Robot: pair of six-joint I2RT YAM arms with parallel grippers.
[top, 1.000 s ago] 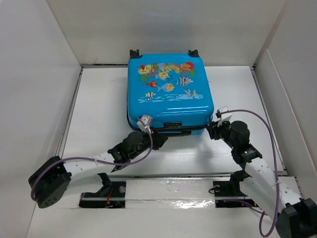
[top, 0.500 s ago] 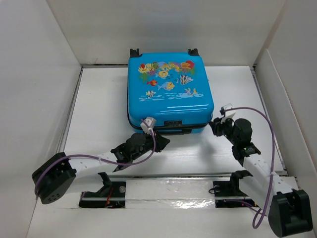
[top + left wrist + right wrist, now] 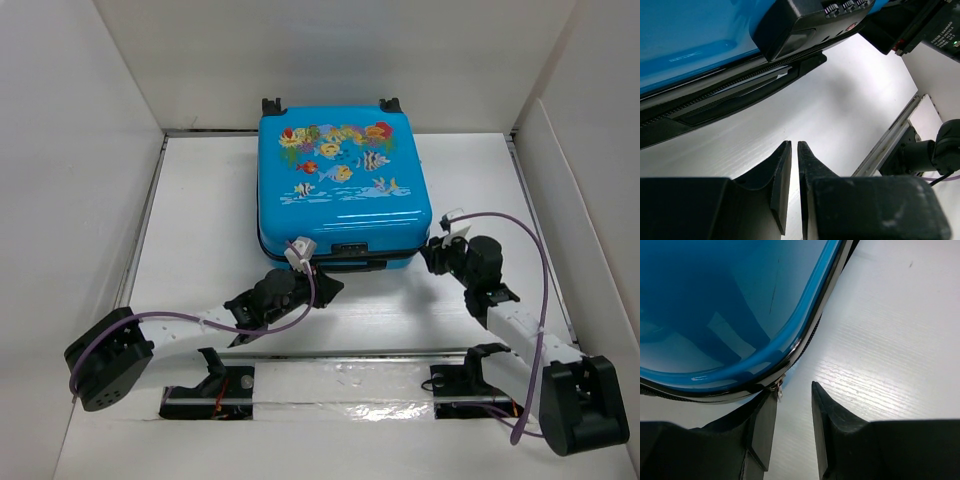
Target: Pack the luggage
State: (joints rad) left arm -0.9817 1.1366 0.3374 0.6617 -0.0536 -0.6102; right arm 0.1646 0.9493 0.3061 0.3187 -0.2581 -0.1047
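Note:
The luggage (image 3: 343, 185), a bright blue hard-shell suitcase with a fish print, lies flat and closed at the back middle of the table. Its black wheels (image 3: 272, 106) point away from me. My left gripper (image 3: 326, 285) is just in front of its near edge, below the black lock (image 3: 800, 20). Its jaws (image 3: 794, 143) are shut on nothing, over bare table. My right gripper (image 3: 432, 256) is at the near right corner. In the right wrist view it (image 3: 794, 387) is open, and a small metal zipper pull (image 3: 779, 390) hangs at the tip of one finger, between the jaws.
White walls (image 3: 80, 150) close in the table on the left, back and right. A metal rail (image 3: 340, 355) runs across the near edge by the arm bases. The right arm's joint (image 3: 927, 30) shows close by in the left wrist view.
The suitcase's near edge has hardly moved. My left gripper has drawn back a little from it. My right arm has shifted its elbow while its gripper stays at the corner.

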